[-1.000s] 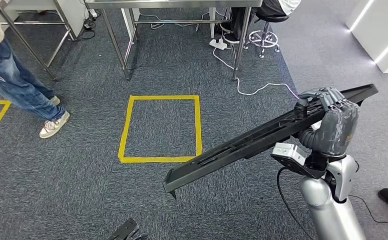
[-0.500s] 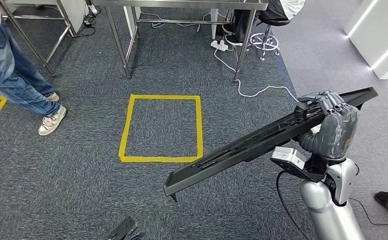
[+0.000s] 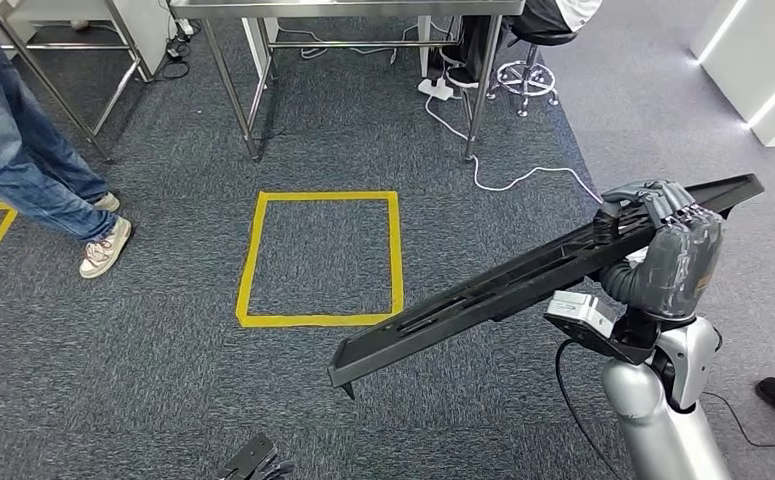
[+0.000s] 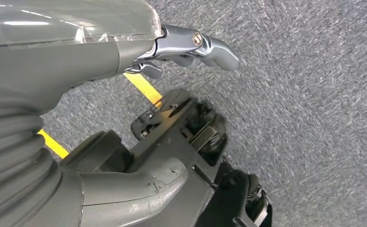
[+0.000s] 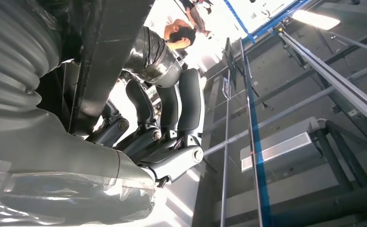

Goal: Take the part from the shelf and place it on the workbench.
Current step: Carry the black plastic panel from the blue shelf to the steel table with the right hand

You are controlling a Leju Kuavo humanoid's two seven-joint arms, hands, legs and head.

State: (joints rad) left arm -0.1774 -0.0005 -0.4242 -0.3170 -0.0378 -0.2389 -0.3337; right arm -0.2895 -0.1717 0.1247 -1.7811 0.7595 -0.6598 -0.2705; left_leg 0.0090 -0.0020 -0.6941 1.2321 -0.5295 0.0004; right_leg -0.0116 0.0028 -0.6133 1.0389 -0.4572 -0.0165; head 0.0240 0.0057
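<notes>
The right hand (image 3: 663, 235) is gripping the long black plastic channel-shaped part (image 3: 523, 280) near its far end, carrying it slantwise above the grey carpet beside the yellow taped square (image 3: 321, 256). By my read, it is mid-carry: the steel-legged workbench (image 3: 348, 8) is waiting well ahead, so walking closer comes next. The left hand (image 4: 138, 56) is hanging low, fingers open around nothing; it is empty. Against a second ago, the part is riding slightly rightward, and the person in jeans (image 3: 23, 160) has barely shifted.
</notes>
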